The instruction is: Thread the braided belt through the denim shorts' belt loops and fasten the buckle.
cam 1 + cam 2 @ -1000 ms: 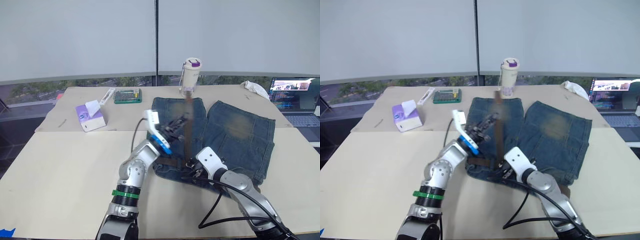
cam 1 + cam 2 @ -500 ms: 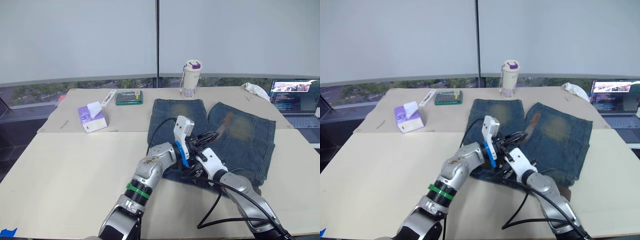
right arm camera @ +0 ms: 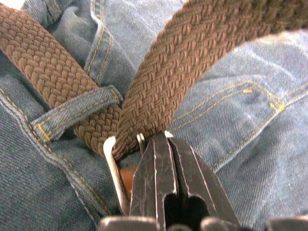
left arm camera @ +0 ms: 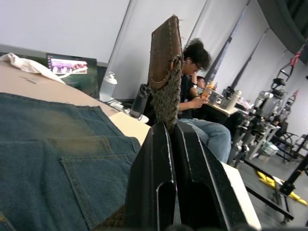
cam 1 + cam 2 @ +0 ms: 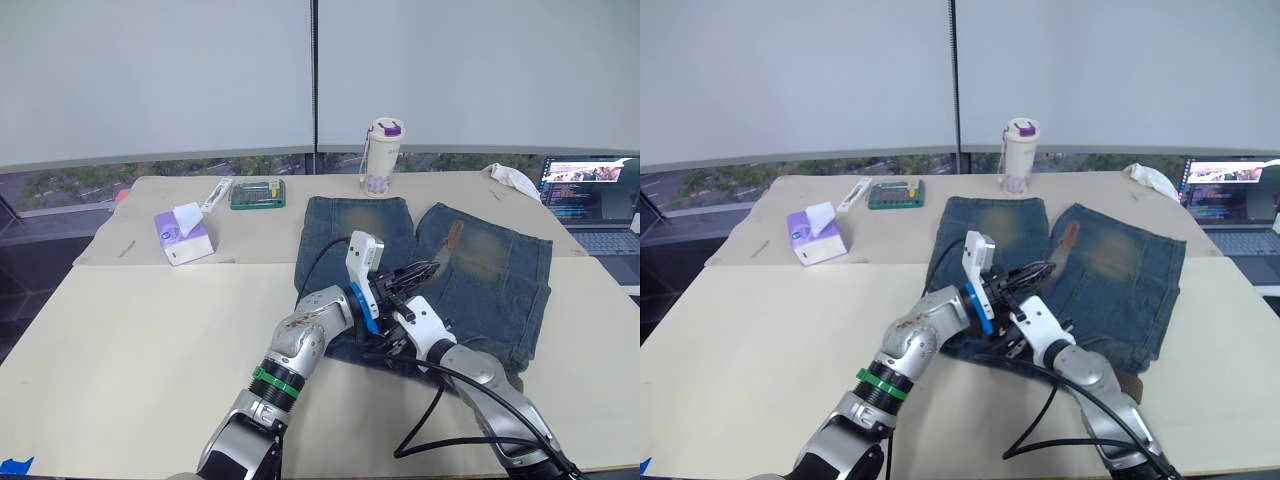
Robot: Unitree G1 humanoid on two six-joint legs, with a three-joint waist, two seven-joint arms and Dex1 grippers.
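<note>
Since a second ago our left gripper has swung the braided belt's tapered end rightward over the denim shorts, fingers pinched shut on the strap. At the waistband, the belt passes under one of the belt loops and through the buckle. Our right gripper seems clamped on the buckle's frame.
</note>
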